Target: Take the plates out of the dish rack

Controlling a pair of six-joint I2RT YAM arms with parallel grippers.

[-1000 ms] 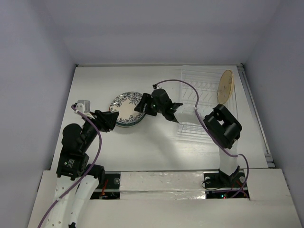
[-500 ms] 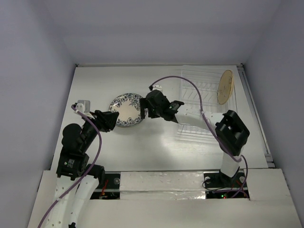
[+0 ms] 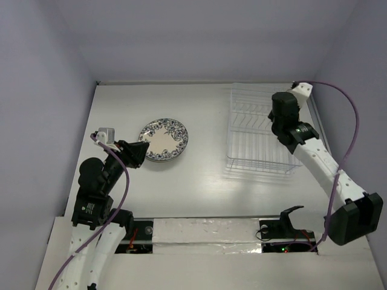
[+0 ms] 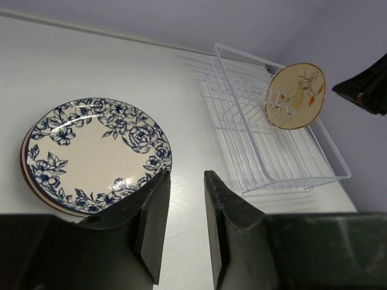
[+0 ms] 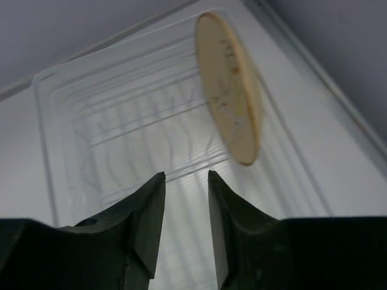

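Observation:
The white plate with the blue floral rim [image 3: 163, 138] lies on top of a stack of plates left of centre; it also shows in the left wrist view [image 4: 91, 154], with a reddish rim [image 4: 25, 172] under it. The white wire dish rack [image 3: 251, 142] holds the tan plate [image 4: 297, 96], standing upright at its far right end [image 5: 230, 96]; in the top view my right arm hides it. My right gripper [image 3: 283, 116] is open and empty above the rack, just short of the tan plate [image 5: 185, 175]. My left gripper [image 3: 136, 152] is open and empty beside the stack [image 4: 185, 173].
White walls close the table at the back and both sides. A raised rail [image 3: 323, 145] runs along the table's right edge beside the rack. Purple cables [image 3: 354, 121] hang off both arms.
My right gripper let go of the floral plate on the stack, then swung right and back to the rack's far end by the tan plate. The left arm has not moved.

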